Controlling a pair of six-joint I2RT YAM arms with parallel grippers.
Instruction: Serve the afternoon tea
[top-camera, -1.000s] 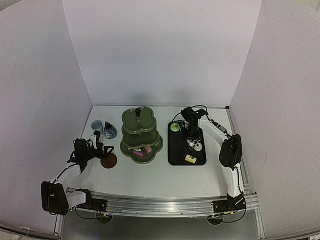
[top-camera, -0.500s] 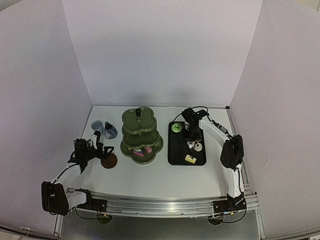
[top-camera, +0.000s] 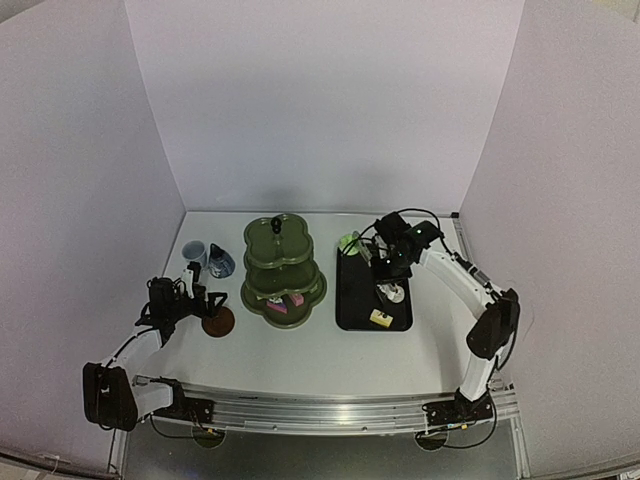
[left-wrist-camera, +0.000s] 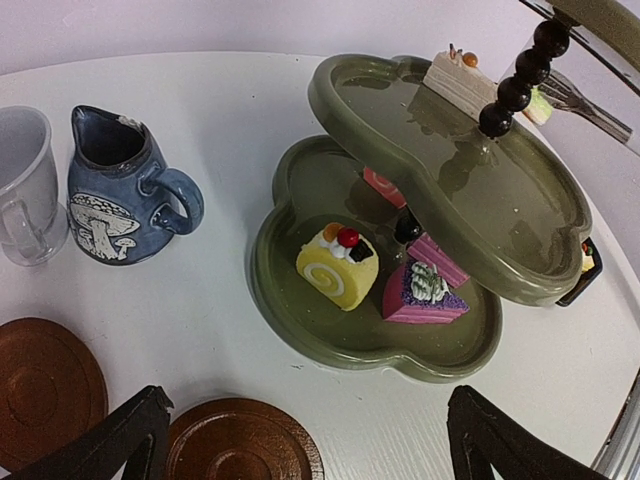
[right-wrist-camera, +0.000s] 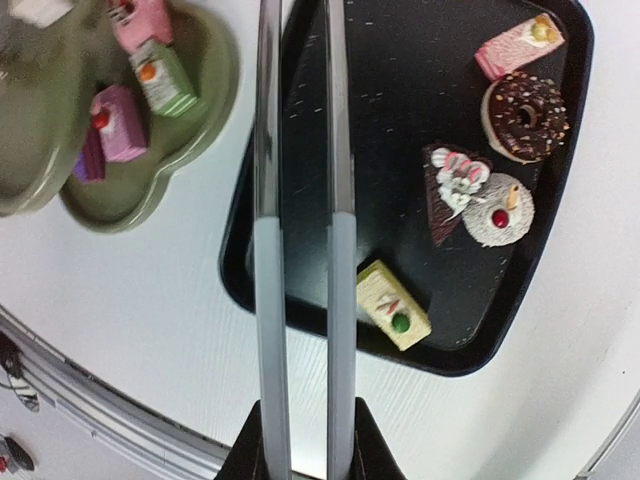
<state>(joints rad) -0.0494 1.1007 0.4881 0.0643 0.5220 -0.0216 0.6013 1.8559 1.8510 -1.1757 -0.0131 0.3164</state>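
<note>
The olive-green stand (top-camera: 283, 270) carries a yellow roll (left-wrist-camera: 337, 265), a pink wedge (left-wrist-camera: 420, 293) and a cream slice (left-wrist-camera: 455, 80). My right gripper (right-wrist-camera: 305, 440) is shut on the thin silver tongs (right-wrist-camera: 268, 150). Their tips pinch a green cake (top-camera: 349, 242) above the tray's far left corner. My left gripper (left-wrist-camera: 310, 450) is open over a brown saucer (left-wrist-camera: 240, 445); a second saucer (left-wrist-camera: 45, 385) lies to its left. The pale cup (left-wrist-camera: 20, 185) and the blue pot (left-wrist-camera: 115, 190) stand behind them.
The black tray (right-wrist-camera: 400, 120) holds a pink slice (right-wrist-camera: 518, 45), a chocolate donut (right-wrist-camera: 525, 115), a brown wedge (right-wrist-camera: 445, 190), a white round cake (right-wrist-camera: 497, 210) and a yellow bar (right-wrist-camera: 393, 305). White walls close three sides.
The right gripper squeezed the tongs tighter and the arm swung right and up, lifting the green cake off the tray's far left corner. The left arm has not moved.
</note>
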